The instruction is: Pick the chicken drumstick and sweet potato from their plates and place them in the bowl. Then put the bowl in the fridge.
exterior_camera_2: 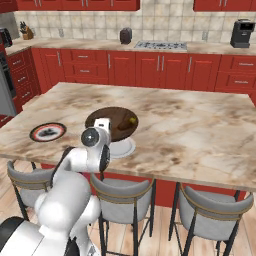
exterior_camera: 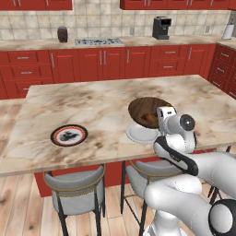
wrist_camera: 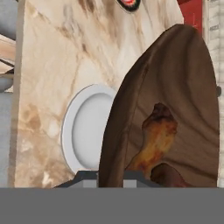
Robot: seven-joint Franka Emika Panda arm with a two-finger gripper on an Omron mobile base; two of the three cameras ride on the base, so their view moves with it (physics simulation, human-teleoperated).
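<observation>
My gripper (wrist_camera: 110,178) is shut on the near rim of the dark brown bowl (wrist_camera: 175,87), with one finger on either side of the rim. The bowl (exterior_camera: 146,107) sits over the island counter, its near edge overlapping the plain pale plate (exterior_camera: 138,135). The orange-brown chicken drumstick (wrist_camera: 156,139) lies inside the bowl, and the dark end of the sweet potato (wrist_camera: 168,176) is just below it. In the right base view the bowl (exterior_camera_2: 117,121) shows past my hand. The black-rimmed plate (exterior_camera: 69,135) lies bare to the left. The fridge is out of view.
The marble island counter (exterior_camera: 101,99) has grey stools (exterior_camera: 73,184) tucked under its near edge. Red cabinets (exterior_camera: 101,62) run along the back wall, with a cooktop (exterior_camera: 99,41) and a coffee machine (exterior_camera: 161,27) on top.
</observation>
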